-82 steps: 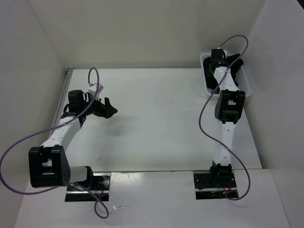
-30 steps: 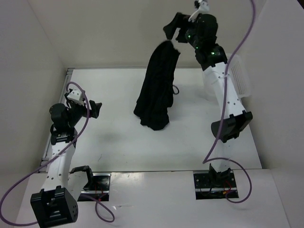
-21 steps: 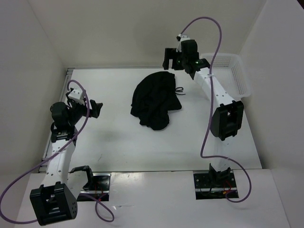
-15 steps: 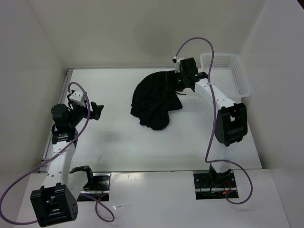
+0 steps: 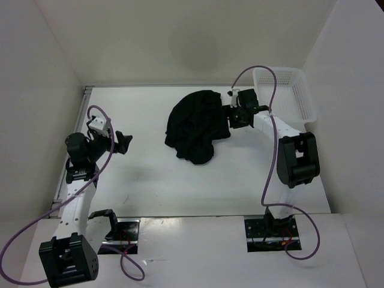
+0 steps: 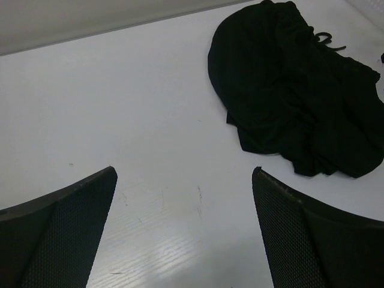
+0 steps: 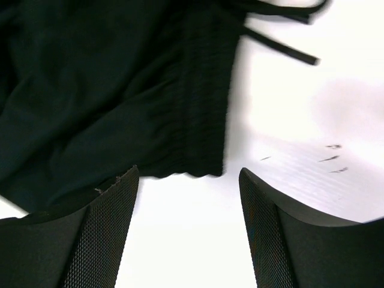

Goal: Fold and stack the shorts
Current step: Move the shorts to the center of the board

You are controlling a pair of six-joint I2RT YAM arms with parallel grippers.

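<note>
The black shorts [image 5: 195, 125] lie in a crumpled heap at the back middle of the table. In the left wrist view the shorts [image 6: 294, 102] lie far ahead at the upper right. My right gripper [image 5: 231, 117] sits low at the heap's right edge. Its jaws are open, with bare table between them. In the right wrist view the ribbed waistband of the shorts [image 7: 198, 120] ends just ahead of the right gripper [image 7: 189, 174], and the thin drawstring [image 7: 282, 51] trails to the right. My left gripper [image 5: 123, 143] hovers open at the left, well away from the cloth. The left gripper [image 6: 184, 174] holds nothing.
A white mesh basket [image 5: 298, 102] stands at the back right corner, behind the right arm. White walls close in the table on three sides. Purple cables loop over both arms.
The shorts dropped from the raised right gripper onto the table as a heap. The right arm came down to the heap's right edge, its jaws now opened. The left arm rose and drew back a little.
</note>
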